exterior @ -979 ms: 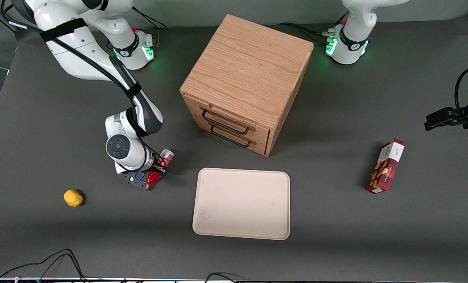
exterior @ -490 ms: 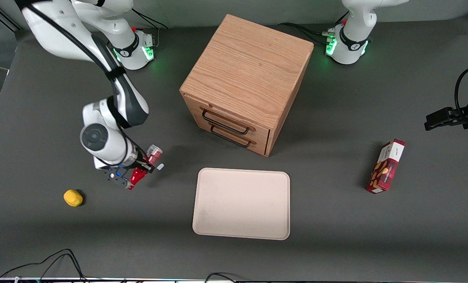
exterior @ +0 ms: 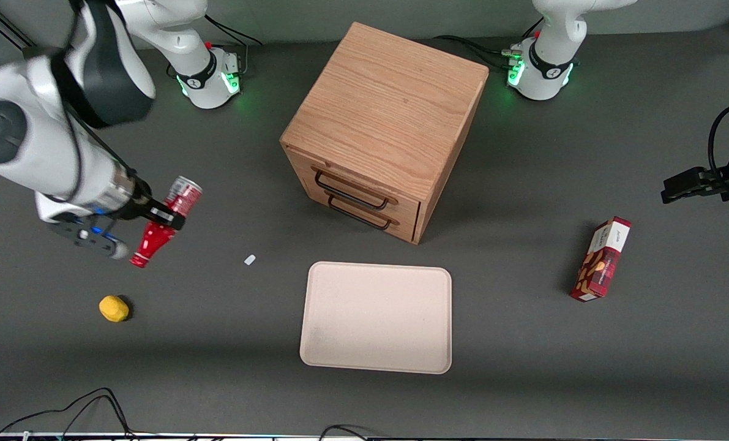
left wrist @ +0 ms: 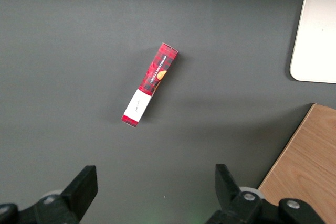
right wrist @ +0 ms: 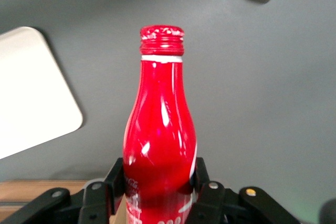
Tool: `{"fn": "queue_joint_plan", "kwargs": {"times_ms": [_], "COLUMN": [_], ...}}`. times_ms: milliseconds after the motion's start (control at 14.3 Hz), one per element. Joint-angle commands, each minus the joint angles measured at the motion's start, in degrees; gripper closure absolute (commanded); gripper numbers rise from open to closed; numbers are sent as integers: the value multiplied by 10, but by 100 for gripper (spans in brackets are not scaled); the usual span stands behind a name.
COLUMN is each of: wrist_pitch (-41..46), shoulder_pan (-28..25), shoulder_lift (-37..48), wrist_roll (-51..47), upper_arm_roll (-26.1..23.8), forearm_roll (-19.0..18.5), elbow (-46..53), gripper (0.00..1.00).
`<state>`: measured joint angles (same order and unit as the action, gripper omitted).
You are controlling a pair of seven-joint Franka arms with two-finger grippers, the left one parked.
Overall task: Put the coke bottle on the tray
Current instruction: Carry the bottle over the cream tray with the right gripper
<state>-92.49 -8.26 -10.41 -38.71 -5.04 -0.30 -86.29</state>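
Note:
My gripper [exterior: 162,218] is shut on the coke bottle [exterior: 163,223] and holds it high above the table, toward the working arm's end. The bottle is slim and red, lying tilted, red cap toward the front camera and silvery base away from it. In the right wrist view the bottle [right wrist: 160,129] stands between the black fingers [right wrist: 116,179], which press on its lower body. The pale beige tray [exterior: 376,317] lies flat on the table in front of the drawer cabinet, well apart from the bottle. A tray corner also shows in the right wrist view [right wrist: 31,87].
A wooden drawer cabinet [exterior: 384,122] stands mid-table. A yellow lemon-like object [exterior: 113,308] lies near the gripper, nearer the front camera. A small white scrap [exterior: 250,260] lies on the table beside the tray. A red snack box [exterior: 601,259] lies toward the parked arm's end.
My gripper has risen from the table with the coke bottle and moved away from the tray, toward the working arm's end. A small white scrap now shows where the bottle lay.

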Motion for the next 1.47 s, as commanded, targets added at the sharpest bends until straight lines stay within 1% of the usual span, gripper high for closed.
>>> {"fn": "queue_joint_plan", "kwargs": {"times_ms": [0, 70, 210, 350, 490, 559, 699, 909, 1049, 1259, 1399], "wrist_pitch": [86, 98, 96, 90, 64, 38, -4, -82, -108, -124, -134], "shoulder_pan": [-4, -10, -24, -64, -88, -95, -103, -148, -149, -170, -171], "shoulder_lift": [-104, -130, -177, -251, -330, -350, -384, -439, -458, -490, -497], "wrist_roll": [13, 13, 13, 13, 13, 14, 54, 61, 63, 91, 94], "upper_arm_roll": [-8, -8, -8, -1, 2, 4, 3, 27, 24, 31, 31], "forearm_roll": [10, 10, 9, 8, 6, 6, 6, 5, 5, 4, 4], "elbow": [179, 218, 258, 315, 365, 368, 367, 367, 367, 367, 366], "gripper": [100, 100, 100, 100, 100, 100, 100, 100, 100, 100, 100]}}
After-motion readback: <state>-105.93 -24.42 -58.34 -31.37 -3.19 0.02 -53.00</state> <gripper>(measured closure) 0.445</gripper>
